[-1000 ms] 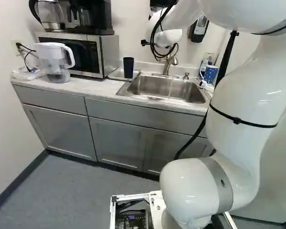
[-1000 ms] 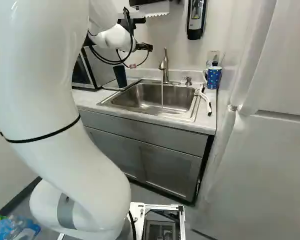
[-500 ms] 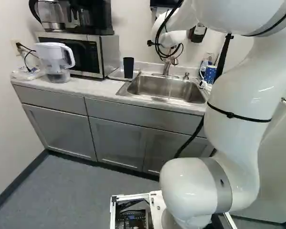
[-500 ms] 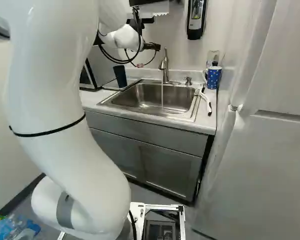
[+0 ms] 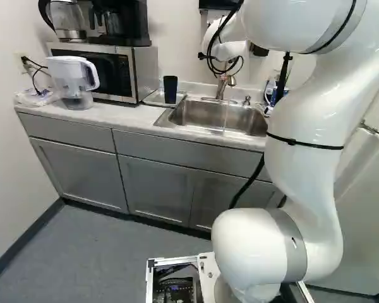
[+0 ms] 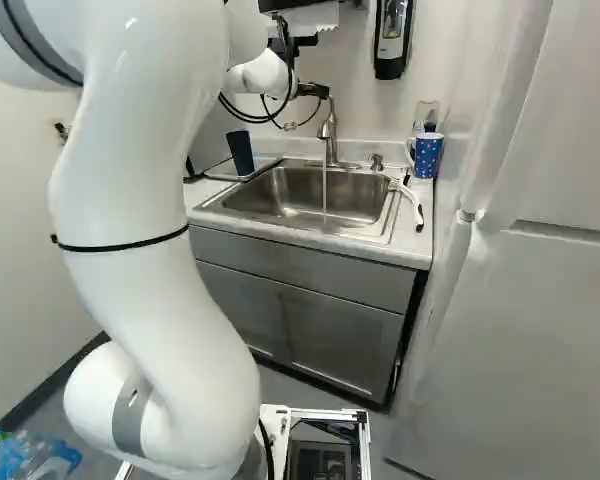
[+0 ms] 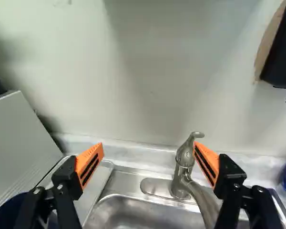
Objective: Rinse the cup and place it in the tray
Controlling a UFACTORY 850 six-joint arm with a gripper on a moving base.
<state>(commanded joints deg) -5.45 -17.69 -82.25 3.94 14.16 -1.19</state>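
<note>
Black parts of my gripper (image 6: 313, 90) show beside the faucet's top in the right base view; its fingertips are hidden there. In the wrist view the gripper (image 7: 148, 160) is open, orange pads wide apart with nothing held. A dark blue cup (image 6: 241, 153) stands on the tray (image 6: 220, 172) left of the sink. Part of that cup (image 7: 7, 210) shows beside one finger, near the tray (image 7: 93, 188). A blue dotted mug (image 6: 427, 155) stands at the counter's right back corner. Water (image 6: 325, 190) runs from the faucet (image 6: 328, 135) into the sink (image 6: 300, 195).
The microwave (image 5: 117, 72) and a water pitcher (image 5: 74, 82) stand left of the tray. A brush (image 6: 411, 198) lies along the sink's right edge. A soap dispenser (image 6: 392, 38) hangs on the wall; the tall white door (image 6: 530, 300) stands at the right.
The wrist has shifted to the right toward the faucet in both base views. My upper arm has swung too, and covers the dotted mug in the left base view. The base stays put.
</note>
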